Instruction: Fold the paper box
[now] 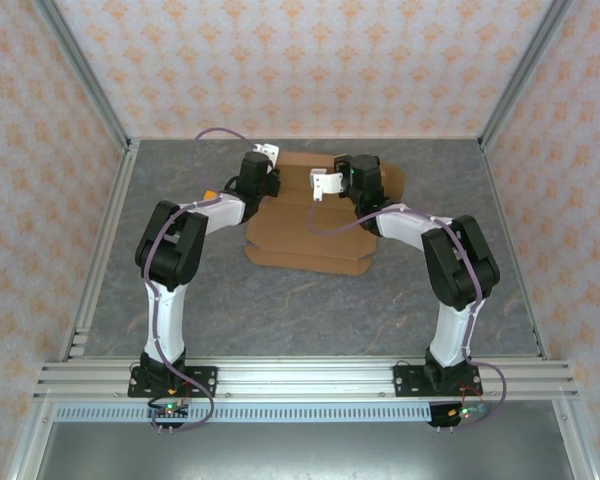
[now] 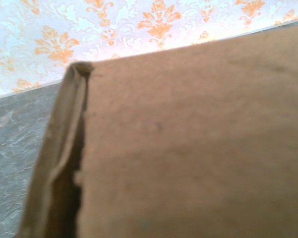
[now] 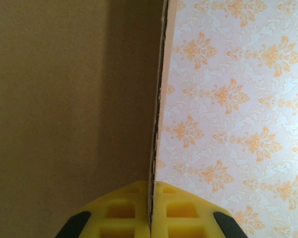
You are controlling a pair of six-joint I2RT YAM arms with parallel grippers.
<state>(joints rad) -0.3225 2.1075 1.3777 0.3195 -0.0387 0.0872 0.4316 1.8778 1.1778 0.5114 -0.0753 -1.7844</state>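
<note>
The paper box is a brown die-cut cardboard sheet lying at the middle back of the grey table, its far part lifted between the two arms. My right gripper holds a raised panel. In the right wrist view its yellow fingers are shut on the panel's thin edge, with the brown face to the left. My left gripper is at the sheet's far left corner. In the left wrist view a cardboard panel with a folded flap sits close to the lens and hides the jaws.
Patterned orange-and-white walls enclose the grey table on three sides. Aluminium rails run along the near edge where both arm bases are bolted. The table in front of the sheet has free room.
</note>
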